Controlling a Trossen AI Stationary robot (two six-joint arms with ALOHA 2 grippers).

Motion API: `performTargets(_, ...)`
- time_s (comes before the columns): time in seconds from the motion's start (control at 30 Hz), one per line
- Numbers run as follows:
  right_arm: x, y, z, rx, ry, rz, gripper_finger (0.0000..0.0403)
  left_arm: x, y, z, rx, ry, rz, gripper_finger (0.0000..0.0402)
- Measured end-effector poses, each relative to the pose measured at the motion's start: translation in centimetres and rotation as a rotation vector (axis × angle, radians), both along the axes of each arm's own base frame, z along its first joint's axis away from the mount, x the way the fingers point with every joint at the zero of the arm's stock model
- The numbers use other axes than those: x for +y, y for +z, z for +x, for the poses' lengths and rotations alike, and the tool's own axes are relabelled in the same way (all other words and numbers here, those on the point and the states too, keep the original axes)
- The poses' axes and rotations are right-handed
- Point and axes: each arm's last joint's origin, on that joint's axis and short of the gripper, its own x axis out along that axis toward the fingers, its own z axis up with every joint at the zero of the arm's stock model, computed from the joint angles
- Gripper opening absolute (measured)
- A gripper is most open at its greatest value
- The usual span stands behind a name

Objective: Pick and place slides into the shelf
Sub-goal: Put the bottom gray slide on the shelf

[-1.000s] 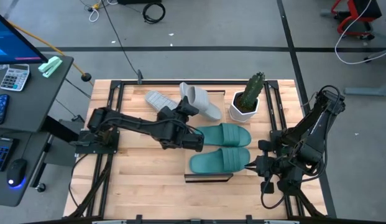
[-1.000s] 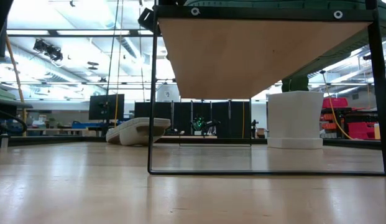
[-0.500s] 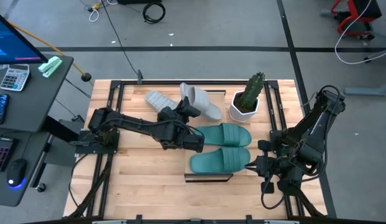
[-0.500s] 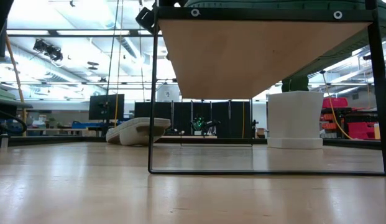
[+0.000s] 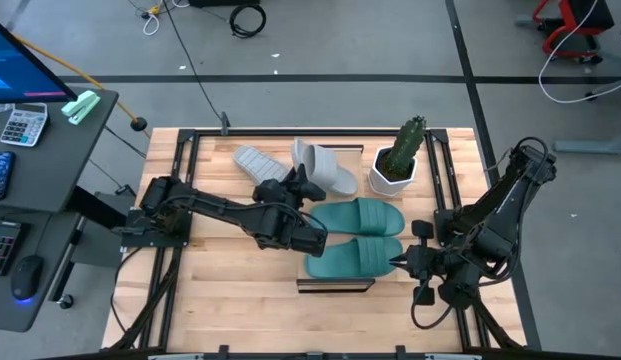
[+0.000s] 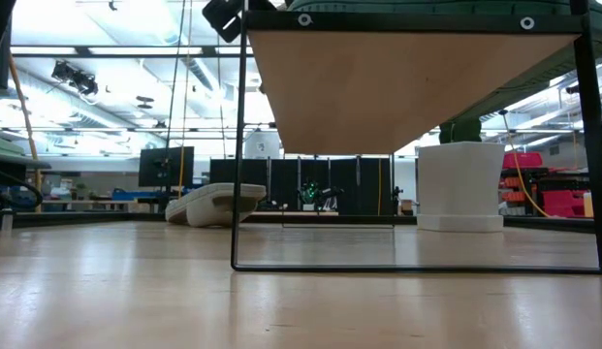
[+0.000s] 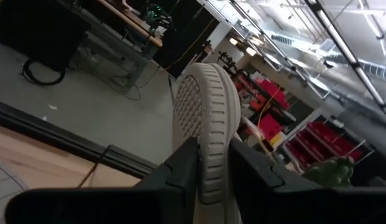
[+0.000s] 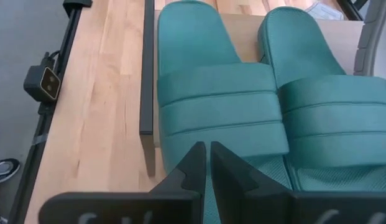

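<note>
On the slatted wooden tabletop (image 5: 220,260), two teal rubber slides (image 5: 358,236) lie side by side on the light-wood shelf (image 5: 335,285), straps aligned, seemingly already placed. The left gripper (image 7: 208,180) pinches a light grey ribbed-sole slide (image 7: 202,118) edge-on, probably for carrying to the shelf; its twin (image 5: 255,160) lies sole-up behind. The right gripper (image 8: 206,163), fingers pressed together, hovers empty at the teal toes.

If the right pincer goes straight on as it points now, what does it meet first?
Most likely the nearer teal slide: the right pincer, shut, points at its toe end, though the gap is hard to judge.

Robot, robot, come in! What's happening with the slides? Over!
Left end effector at tipped grey slide, grip unclear. Right end effector shut, empty, by teal slides on shelf. Cactus pot stands alongside.
</note>
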Motion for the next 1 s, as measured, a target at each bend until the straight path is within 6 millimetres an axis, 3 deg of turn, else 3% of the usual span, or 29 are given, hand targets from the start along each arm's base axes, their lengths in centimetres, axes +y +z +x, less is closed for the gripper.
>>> performTargets(0.23,0.16,0.12,0.12,-0.015,0.001,0.019,0.003,0.08,-0.04,-0.07,0.064,0.0,0.013,0.01)
performTargets(0.53,0.23,0.13,0.15,-0.012,0.008,0.033,0.003,0.56,-0.1,-0.14,0.02,0.011,-0.003,0.0071)
performTargets(1.0,0.26,0.11,0.13,-0.002,0.023,0.031,0.003,0.84,-0.4,-0.96,-0.054,0.013,-0.025,0.0066)
